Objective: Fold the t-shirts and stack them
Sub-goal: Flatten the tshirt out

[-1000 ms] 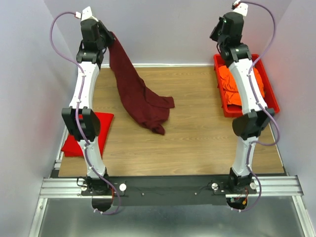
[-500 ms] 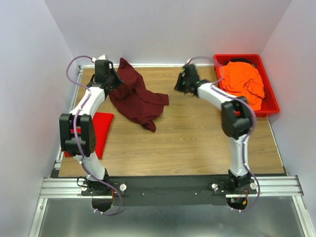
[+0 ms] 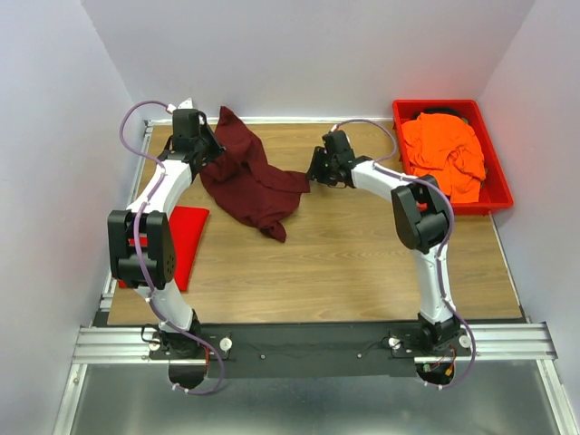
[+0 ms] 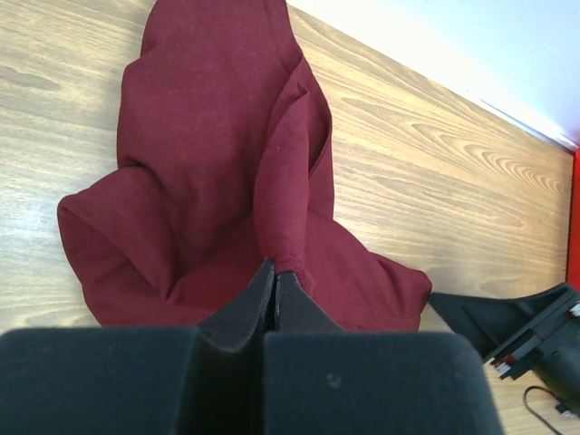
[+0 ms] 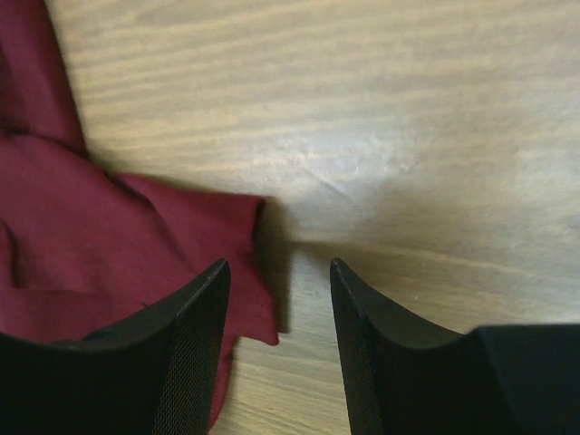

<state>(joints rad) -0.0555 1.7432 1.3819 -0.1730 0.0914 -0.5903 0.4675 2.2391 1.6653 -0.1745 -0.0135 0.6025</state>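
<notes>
A dark maroon t-shirt (image 3: 254, 181) lies crumpled on the far left of the wooden table. My left gripper (image 3: 210, 152) is shut on a fold of it (image 4: 275, 265) at its far-left edge. My right gripper (image 3: 313, 174) stands open low over the shirt's right corner. That corner (image 5: 245, 272) lies beside the left finger and is not pinched. A bright red t-shirt (image 3: 177, 240) lies folded at the table's left edge, partly behind my left arm. The bright orange t-shirt (image 3: 444, 149) is heaped in the bin.
A rigid red plastic bin (image 3: 399, 122) stands at the far right corner of the table. White walls close in the back and both sides. My right arm reaches across the table's far middle. Bare wood (image 3: 344, 263) spans the near half.
My left arm has come down from high up, laying the maroon shirt on the table. My right arm has swung from above the bin to the shirt's right corner and opened its jaws.
</notes>
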